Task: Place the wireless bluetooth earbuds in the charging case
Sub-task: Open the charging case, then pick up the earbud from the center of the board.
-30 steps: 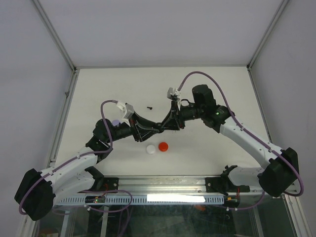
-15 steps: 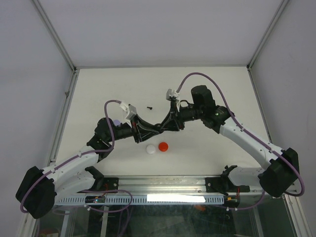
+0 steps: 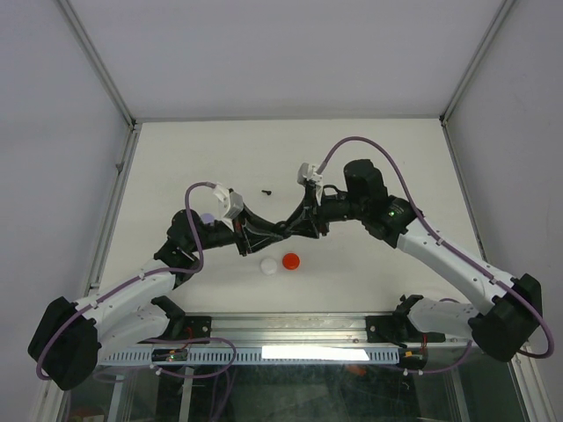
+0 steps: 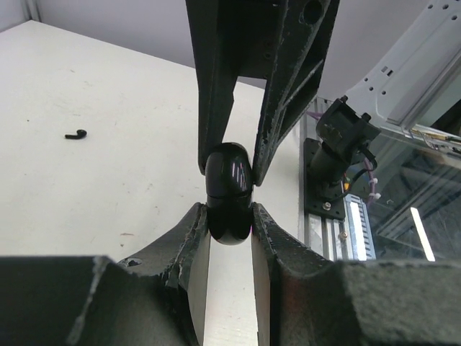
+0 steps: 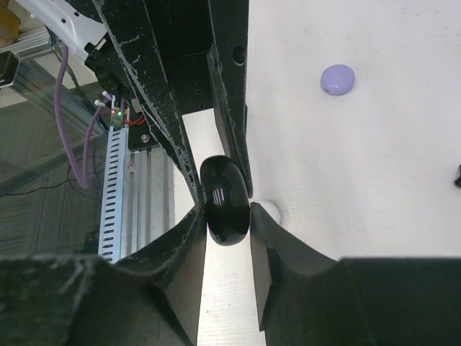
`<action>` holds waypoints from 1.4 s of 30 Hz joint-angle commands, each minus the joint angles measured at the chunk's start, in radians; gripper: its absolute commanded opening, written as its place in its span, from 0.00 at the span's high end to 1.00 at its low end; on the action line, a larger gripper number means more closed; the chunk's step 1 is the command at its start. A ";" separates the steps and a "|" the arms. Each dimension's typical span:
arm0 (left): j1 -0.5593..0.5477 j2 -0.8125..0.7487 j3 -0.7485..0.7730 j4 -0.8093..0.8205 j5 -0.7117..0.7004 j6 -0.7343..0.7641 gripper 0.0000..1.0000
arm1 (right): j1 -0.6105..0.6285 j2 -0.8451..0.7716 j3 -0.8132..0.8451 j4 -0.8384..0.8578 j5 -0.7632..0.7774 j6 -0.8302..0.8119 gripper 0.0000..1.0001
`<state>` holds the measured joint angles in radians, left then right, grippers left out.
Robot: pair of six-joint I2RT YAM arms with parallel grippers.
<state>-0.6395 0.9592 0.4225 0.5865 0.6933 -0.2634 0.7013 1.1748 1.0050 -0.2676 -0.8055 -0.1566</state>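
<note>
Above the tabletop [image 3: 352, 149], the left claw [image 4: 228, 216] and right claw [image 5: 227, 216] both clamp the black case [image 4: 229, 180]; the black earbud [image 4: 75, 134] lies loose, not yet inserted.

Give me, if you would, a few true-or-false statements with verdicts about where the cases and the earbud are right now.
1. The left gripper and the right gripper both clamp the same black case. True.
2. The black earbud sits inside the black case. False: it lies loose on the table, apart from both grippers.
3. The red case lies on the table right beside the white case. True.
4. The lavender case is held in the right gripper. False: it rests on the table, with no gripper on it.
</note>
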 commanded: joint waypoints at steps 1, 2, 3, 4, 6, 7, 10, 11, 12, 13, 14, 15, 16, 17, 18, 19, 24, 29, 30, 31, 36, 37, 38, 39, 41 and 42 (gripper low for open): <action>-0.002 -0.019 0.010 0.055 0.089 0.071 1.00 | 0.003 -0.057 0.000 0.114 0.113 -0.012 0.67; -0.001 -0.020 0.010 0.057 0.096 0.076 1.00 | 0.004 -0.060 -0.001 0.115 0.124 -0.012 0.66; 0.000 -0.022 0.011 0.054 0.095 0.080 1.00 | 0.003 -0.064 -0.003 0.118 0.133 -0.012 0.65; -0.001 -0.023 0.012 0.048 0.092 0.083 1.00 | 0.003 -0.069 -0.003 0.118 0.138 -0.012 0.63; -0.001 -0.026 0.012 0.030 0.088 0.100 1.00 | 0.003 -0.074 -0.003 0.120 0.143 -0.009 0.61; -0.001 -0.029 0.012 0.024 0.088 0.108 1.00 | 0.003 -0.075 -0.003 0.120 0.147 -0.008 0.60; -0.001 -0.042 0.005 0.029 0.091 0.115 1.00 | 0.004 -0.074 -0.001 0.114 0.176 -0.006 0.59; -0.001 -0.048 0.001 0.033 0.091 0.117 1.00 | 0.004 -0.072 -0.001 0.111 0.187 -0.006 0.59; -0.001 -0.056 -0.004 0.037 0.089 0.117 1.00 | 0.003 -0.070 0.000 0.106 0.193 -0.006 0.58; -0.002 -0.060 -0.008 0.040 0.081 0.118 1.00 | 0.003 -0.065 0.001 0.102 0.194 -0.004 0.58; -0.002 -0.065 -0.012 0.042 0.070 0.117 1.00 | 0.004 -0.062 0.005 0.100 0.195 0.001 0.57; -0.001 -0.067 -0.018 0.042 0.050 0.115 1.00 | 0.004 -0.060 0.009 0.098 0.195 0.008 0.55; -0.001 -0.069 -0.026 0.041 0.023 0.112 1.00 | 0.004 -0.059 0.012 0.098 0.198 0.017 0.54; -0.001 -0.069 -0.035 0.042 -0.006 0.108 1.00 | 0.002 -0.057 0.016 0.097 0.208 0.025 0.52; -0.001 -0.068 -0.048 0.050 -0.034 0.101 1.00 | 0.002 -0.054 0.019 0.093 0.221 0.031 0.51; -0.001 -0.066 -0.064 0.070 -0.057 0.089 1.00 | 0.000 -0.052 0.023 0.086 0.238 0.034 0.49; -0.002 -0.046 -0.165 0.198 -0.198 0.000 1.00 | -0.046 0.004 0.059 0.025 0.425 0.096 0.40; -0.001 -0.018 -0.220 0.243 -0.293 -0.046 1.00 | -0.148 0.125 0.087 -0.038 0.606 0.191 0.39; -0.002 -0.011 -0.225 0.244 -0.302 -0.047 1.00 | -0.169 0.146 0.087 -0.042 0.635 0.212 0.39; -0.002 -0.007 -0.231 0.247 -0.309 -0.046 1.00 | -0.188 0.171 0.084 -0.042 0.667 0.228 0.39; -0.001 -0.003 -0.256 0.260 -0.357 -0.046 1.00 | -0.266 0.279 0.070 -0.029 0.788 0.264 0.39; -0.002 -0.006 -0.257 0.252 -0.371 -0.044 1.00 | -0.287 0.301 0.070 -0.027 0.791 0.270 0.39; -0.001 -0.008 -0.258 0.240 -0.384 -0.040 1.00 | -0.308 0.322 0.070 -0.022 0.795 0.281 0.39; -0.002 -0.011 -0.259 0.235 -0.389 -0.036 1.00 | -0.330 0.344 0.070 -0.014 0.801 0.292 0.39; -0.002 -0.016 -0.268 0.239 -0.405 -0.033 1.00 | -0.376 0.387 0.075 -0.002 0.811 0.313 0.40; -0.001 -0.018 -0.272 0.236 -0.414 -0.031 1.00 | -0.399 0.411 0.082 0.002 0.809 0.325 0.40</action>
<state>-0.6403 0.9611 0.1673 0.7612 0.3397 -0.3004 0.3752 1.5341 1.0534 -0.3115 -0.0628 0.1043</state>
